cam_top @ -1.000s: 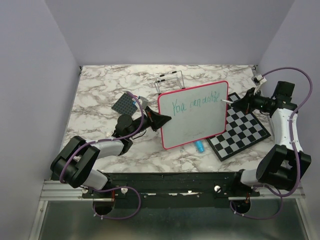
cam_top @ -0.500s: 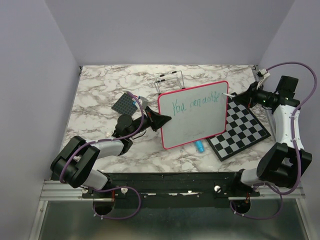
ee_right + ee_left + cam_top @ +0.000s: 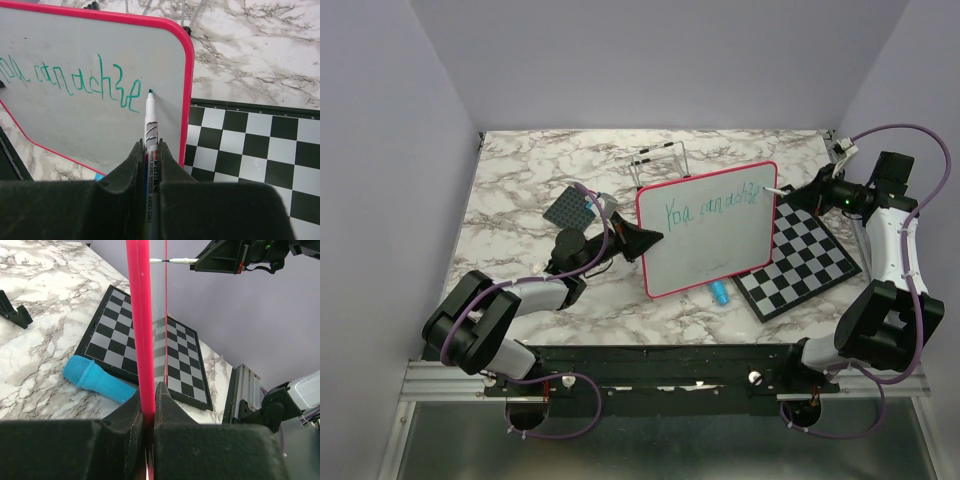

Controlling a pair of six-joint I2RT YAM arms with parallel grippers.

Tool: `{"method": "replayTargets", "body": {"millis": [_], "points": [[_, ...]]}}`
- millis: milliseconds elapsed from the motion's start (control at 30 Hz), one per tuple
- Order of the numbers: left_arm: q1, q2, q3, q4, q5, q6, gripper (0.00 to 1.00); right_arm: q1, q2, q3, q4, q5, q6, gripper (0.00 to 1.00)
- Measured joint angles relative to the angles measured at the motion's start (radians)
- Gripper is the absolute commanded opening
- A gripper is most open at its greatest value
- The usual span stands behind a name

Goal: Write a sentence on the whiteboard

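The whiteboard (image 3: 710, 232), white with a pink-red frame, stands tilted in the middle of the table. My left gripper (image 3: 650, 238) is shut on its left edge; in the left wrist view the frame (image 3: 140, 325) runs up from between my fingers. One line of green words, the sentence (image 3: 712, 207), crosses the board's top; its end (image 3: 90, 80) shows in the right wrist view. My right gripper (image 3: 810, 196) is shut on a white marker (image 3: 150, 125). The marker's tip (image 3: 150, 91) is at the board's upper right, just past the last letter.
A black-and-white checkered board (image 3: 805, 260) lies flat behind and right of the whiteboard. A light-blue cylinder (image 3: 718, 293) lies below the whiteboard's lower edge. A wire stand (image 3: 658, 160) is behind it. A dark perforated square (image 3: 569, 208) lies at the left.
My right arm has drawn back to the right and up over the last second, taking the marker from among the last letters to the board's right edge. The left arm and board have stayed put.
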Motion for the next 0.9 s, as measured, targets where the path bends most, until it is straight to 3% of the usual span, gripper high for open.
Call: {"method": "replayTargets", "body": {"millis": [900], "points": [[0.000,0.000,0.000,-0.005,-0.004,-0.004,0.00,-0.003,0.000,-0.061,-0.048,0.014,-0.071,0.01]]}}
